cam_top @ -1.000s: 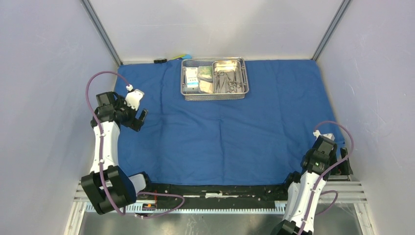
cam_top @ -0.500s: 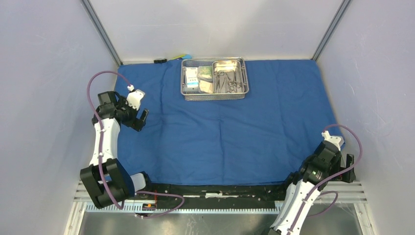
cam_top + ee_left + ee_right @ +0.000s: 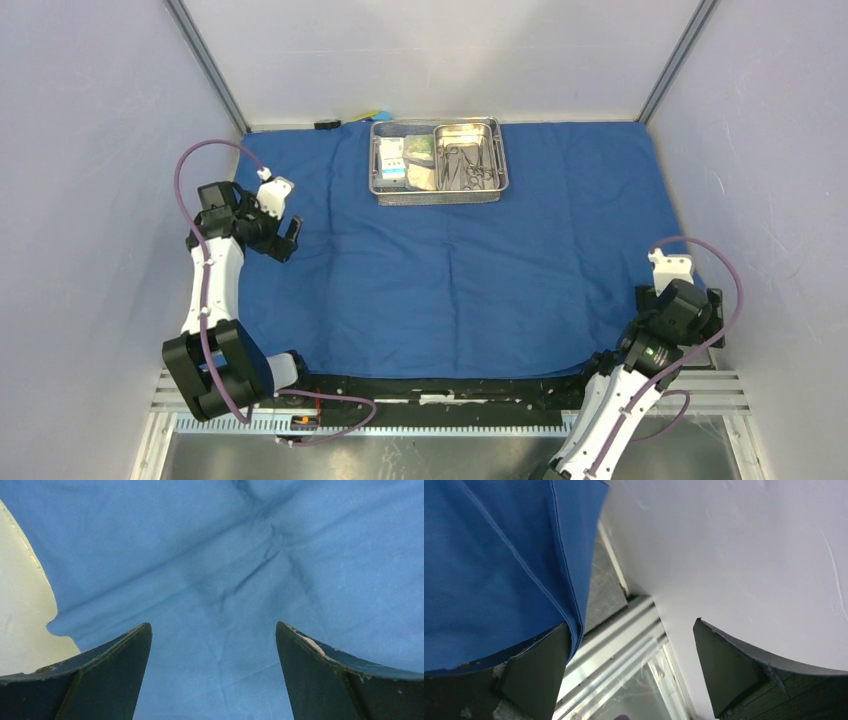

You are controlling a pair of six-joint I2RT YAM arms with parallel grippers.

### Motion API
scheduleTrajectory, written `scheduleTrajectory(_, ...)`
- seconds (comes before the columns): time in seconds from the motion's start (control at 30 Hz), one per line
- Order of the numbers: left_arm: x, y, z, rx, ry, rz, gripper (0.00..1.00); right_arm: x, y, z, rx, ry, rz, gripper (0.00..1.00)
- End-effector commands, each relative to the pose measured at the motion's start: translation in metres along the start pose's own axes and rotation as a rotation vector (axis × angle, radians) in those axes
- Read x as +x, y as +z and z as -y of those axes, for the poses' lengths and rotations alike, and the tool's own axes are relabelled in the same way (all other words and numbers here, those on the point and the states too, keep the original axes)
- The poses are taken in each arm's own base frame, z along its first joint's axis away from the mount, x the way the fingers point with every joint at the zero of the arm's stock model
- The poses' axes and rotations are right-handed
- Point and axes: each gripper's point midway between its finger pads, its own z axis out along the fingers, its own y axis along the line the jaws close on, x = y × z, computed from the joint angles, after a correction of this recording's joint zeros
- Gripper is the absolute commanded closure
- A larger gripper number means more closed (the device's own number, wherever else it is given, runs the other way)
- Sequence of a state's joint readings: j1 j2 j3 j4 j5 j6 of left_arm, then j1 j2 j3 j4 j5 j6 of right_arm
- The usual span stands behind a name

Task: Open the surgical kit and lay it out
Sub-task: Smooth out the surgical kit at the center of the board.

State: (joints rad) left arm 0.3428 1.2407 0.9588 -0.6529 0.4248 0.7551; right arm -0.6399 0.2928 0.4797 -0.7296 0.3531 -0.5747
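The blue cloth wrap (image 3: 470, 270) lies spread flat over the table. On its far middle stands the wire-mesh steel tray (image 3: 438, 195), holding the smaller steel pan (image 3: 485, 138) with slim metal instruments (image 3: 466, 168) and clear packets (image 3: 405, 160). My left gripper (image 3: 286, 239) hovers open over the cloth's left part, nothing between its fingers; the left wrist view shows it (image 3: 214, 630) above creased cloth (image 3: 240, 555). My right gripper (image 3: 714, 318) is open and empty at the cloth's near right corner; the right wrist view shows it (image 3: 631, 625) beside the cloth's hem (image 3: 566, 580).
White walls (image 3: 770, 200) close in both sides and the back. An aluminium rail (image 3: 624, 640) runs along the near edge under the right gripper. A small yellow-blue toy (image 3: 368, 116) and a black piece (image 3: 327, 124) lie behind the cloth's far edge.
The right arm has risen a little at the near right corner and its gripper has turned toward the wall. The left gripper has hardly moved. Both stayed open.
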Motion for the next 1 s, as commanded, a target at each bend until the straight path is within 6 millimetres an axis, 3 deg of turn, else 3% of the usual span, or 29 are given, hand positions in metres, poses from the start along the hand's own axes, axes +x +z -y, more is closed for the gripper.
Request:
scheduleTrajectory(0.0, -0.025, -0.008, -0.013, -0.031, -0.022, 0.067, 0.0, -0.028, 0.002, -0.027, -0.217, -0.14, 0.117, 0.02)
scheduleTrajectory(0.33, -0.037, -0.017, -0.019, -0.049, -0.052, 0.074, 0.0, -0.013, 0.011, -0.074, -0.491, -0.385, 0.1, 0.07)
scheduleTrajectory(0.57, -0.039, -0.011, -0.029, -0.061, -0.099, 0.049, 0.0, -0.015, 0.02, -0.101, -0.628, -0.461, 0.131, 0.07)
scheduleTrajectory(0.8, -0.031, 0.003, -0.038, -0.062, -0.165, -0.001, 0.0, -0.014, 0.044, -0.127, -0.566, -0.581, 0.104, 0.14)
scheduleTrajectory(0.97, -0.027, 0.007, -0.039, -0.067, -0.195, -0.023, 0.0, -0.015, 0.055, -0.126, -0.514, -0.612, 0.064, 0.22)
